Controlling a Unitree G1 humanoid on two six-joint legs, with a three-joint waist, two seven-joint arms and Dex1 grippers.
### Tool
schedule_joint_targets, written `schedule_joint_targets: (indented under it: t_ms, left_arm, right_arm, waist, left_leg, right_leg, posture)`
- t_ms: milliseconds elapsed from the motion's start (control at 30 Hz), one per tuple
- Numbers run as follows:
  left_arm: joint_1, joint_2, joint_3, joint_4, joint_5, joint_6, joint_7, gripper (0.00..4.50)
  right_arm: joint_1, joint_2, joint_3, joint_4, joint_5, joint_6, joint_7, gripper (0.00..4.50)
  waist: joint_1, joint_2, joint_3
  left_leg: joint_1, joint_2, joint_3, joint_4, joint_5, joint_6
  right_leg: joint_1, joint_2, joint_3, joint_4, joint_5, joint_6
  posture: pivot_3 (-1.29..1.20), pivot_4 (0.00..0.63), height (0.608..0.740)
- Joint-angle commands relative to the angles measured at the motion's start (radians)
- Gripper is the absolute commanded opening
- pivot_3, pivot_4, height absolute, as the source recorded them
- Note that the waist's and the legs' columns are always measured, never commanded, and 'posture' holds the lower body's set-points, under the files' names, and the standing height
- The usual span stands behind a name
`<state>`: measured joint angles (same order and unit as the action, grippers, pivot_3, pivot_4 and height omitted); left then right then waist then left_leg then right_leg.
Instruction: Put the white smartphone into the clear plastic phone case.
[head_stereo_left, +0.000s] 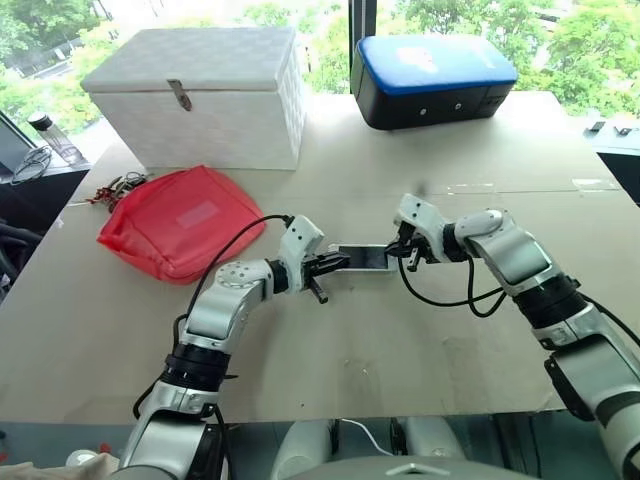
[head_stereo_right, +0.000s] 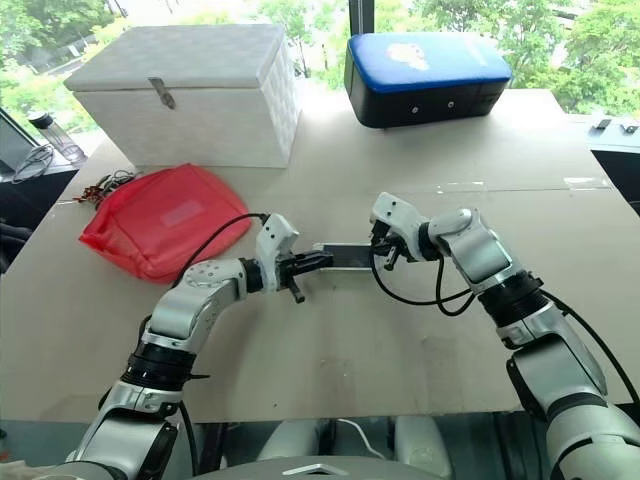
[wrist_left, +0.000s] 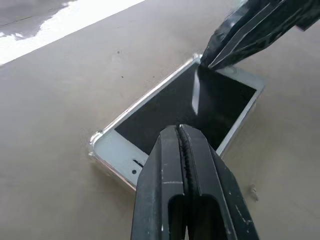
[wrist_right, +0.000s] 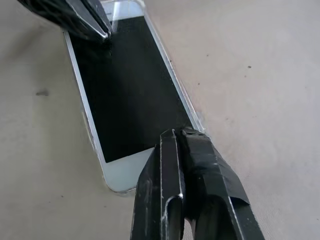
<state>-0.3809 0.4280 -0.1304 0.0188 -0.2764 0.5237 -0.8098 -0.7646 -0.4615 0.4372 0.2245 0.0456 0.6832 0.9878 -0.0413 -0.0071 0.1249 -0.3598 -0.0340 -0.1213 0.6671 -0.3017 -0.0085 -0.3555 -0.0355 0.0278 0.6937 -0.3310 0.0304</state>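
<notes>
Two grippers, the left gripper and the right gripper, both pressed together holding nothing, meet at frame centre over the white smartphone, which lies inside the clear plastic phone case; no writing is legible.

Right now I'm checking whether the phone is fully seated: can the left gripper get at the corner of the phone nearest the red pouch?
Probably yes. The left gripper, shut, is at that end of the white smartphone, nothing between them; the right gripper is at the far end.
</notes>
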Motion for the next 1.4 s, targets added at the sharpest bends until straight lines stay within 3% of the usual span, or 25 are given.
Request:
schedule_joint_targets:
  t_ms: [33, 200, 333, 433, 600, 833, 900, 1033, 1133, 1233, 1400]
  left_arm:
    - [0.008, -0.001, 0.000, -0.024, 0.002, 0.008, 0.014, 0.03]
    - [0.013, -0.005, -0.003, -0.026, 0.005, 0.011, 0.021, 0.03]
    - [0.015, -0.004, -0.002, -0.025, 0.003, 0.010, 0.023, 0.03]
    - [0.019, -0.003, -0.002, -0.021, 0.004, 0.010, 0.022, 0.03]
    - [0.020, 0.000, -0.006, -0.013, 0.007, 0.005, 0.016, 0.03]
    - [0.018, 0.000, -0.005, -0.013, 0.007, 0.004, 0.016, 0.03]
    - [0.022, 0.001, -0.002, -0.017, 0.007, 0.005, 0.020, 0.03]
    - [0.031, 0.003, 0.008, -0.023, 0.004, 0.006, 0.028, 0.03]
    - [0.043, 0.002, 0.009, -0.033, 0.002, 0.006, 0.032, 0.03]
    - [0.054, 0.000, 0.006, -0.045, -0.001, 0.010, 0.036, 0.03]
    - [0.050, 0.003, 0.007, -0.043, -0.001, 0.010, 0.033, 0.03]
  right_arm:
    - [0.080, 0.029, 0.152, 0.167, -0.076, 0.008, 0.049, 0.00]
    - [0.083, 0.078, 0.086, 0.291, -0.127, -0.107, -0.041, 0.00]
    - [0.136, 0.065, -0.107, 0.074, 0.017, -0.176, -0.014, 0.00]
    - [0.198, -0.019, -0.162, -0.154, 0.089, -0.101, 0.052, 0.00]
    - [0.248, -0.096, -0.103, -0.260, 0.079, -0.037, 0.067, 0.00]
    - [0.202, -0.054, -0.056, -0.149, 0.028, -0.087, 0.034, 0.00]
    - [0.212, -0.059, -0.081, -0.192, 0.068, -0.076, 0.064, 0.00]
    - [0.268, -0.088, -0.216, -0.392, 0.302, 0.060, 0.170, 0.00]
    - [0.256, -0.061, -0.295, -0.437, 0.387, 0.119, 0.118, 0.00]
    - [0.231, -0.031, -0.292, -0.389, 0.346, 0.093, 0.031, 0.00]
    - [0.212, -0.052, -0.170, -0.282, 0.212, 0.013, -0.011, 0.00]
  waist:
    - [-0.001, -0.002, -0.004]
    - [-0.003, -0.004, -0.014]
    - [0.004, -0.002, -0.014]
    - [0.003, 0.004, -0.008]
    - [0.000, 0.005, -0.007]
    - [-0.005, 0.002, -0.003]
    - [-0.006, 0.001, -0.003]
    - [0.003, 0.002, 0.007]
    - [0.003, 0.003, 0.010]
    - [0.004, 0.002, 0.011]
    - [0.008, 0.003, 0.012]
  left_leg:
    - [0.001, 0.000, 0.000, 0.000, -0.002, 0.003]
    - [0.017, 0.000, 0.000, -0.006, -0.002, 0.004]
    - [0.017, 0.000, -0.001, -0.006, -0.002, 0.004]
    - [0.011, 0.000, -0.001, -0.006, -0.002, 0.002]
    - [-0.005, 0.000, -0.002, -0.005, 0.000, -0.001]
    - [-0.003, 0.001, -0.001, -0.005, 0.000, -0.001]
    - [-0.002, 0.001, 0.000, -0.004, 0.000, -0.001]
    - [-0.004, 0.001, -0.001, -0.004, 0.000, -0.001]
    - [-0.008, 0.000, -0.001, -0.002, 0.000, -0.001]
    - [-0.008, 0.000, -0.001, -0.002, 0.000, -0.001]
    - [-0.008, 0.000, -0.002, -0.002, 0.000, -0.001]
  right_leg:
    - [0.001, 0.000, 0.000, 0.000, 0.000, 0.000]
    - [0.014, 0.001, 0.002, -0.002, 0.000, 0.000]
    - [0.015, 0.001, 0.001, -0.003, 0.000, 0.000]
    - [0.010, 0.000, 0.001, -0.004, 0.000, 0.000]
    - [-0.004, 0.000, 0.000, -0.005, 0.000, 0.000]
    - [-0.004, 0.001, 0.003, -0.003, 0.000, 0.000]
    - [-0.004, 0.002, 0.003, -0.001, 0.000, 0.000]
    - [-0.005, 0.002, 0.002, -0.001, 0.000, 0.000]
    - [-0.008, 0.000, 0.002, -0.002, 0.000, 0.000]
    - [-0.008, 0.000, 0.001, -0.002, 0.000, 0.000]
    - [-0.008, 0.000, 0.000, -0.002, 0.000, 0.000]
  posture:
    - [0.00, 0.150, 0.740]
    - [0.00, 0.150, 0.740]
    - [0.00, 0.150, 0.740]
    - [0.00, 0.150, 0.740]
    - [0.00, 0.150, 0.740]
    - [0.00, 0.150, 0.740]
    - [0.00, 0.150, 0.740]
    - [0.00, 0.150, 0.740]
    - [0.00, 0.150, 0.740]
    - [0.00, 0.150, 0.740]
    - [0.00, 0.150, 0.740]
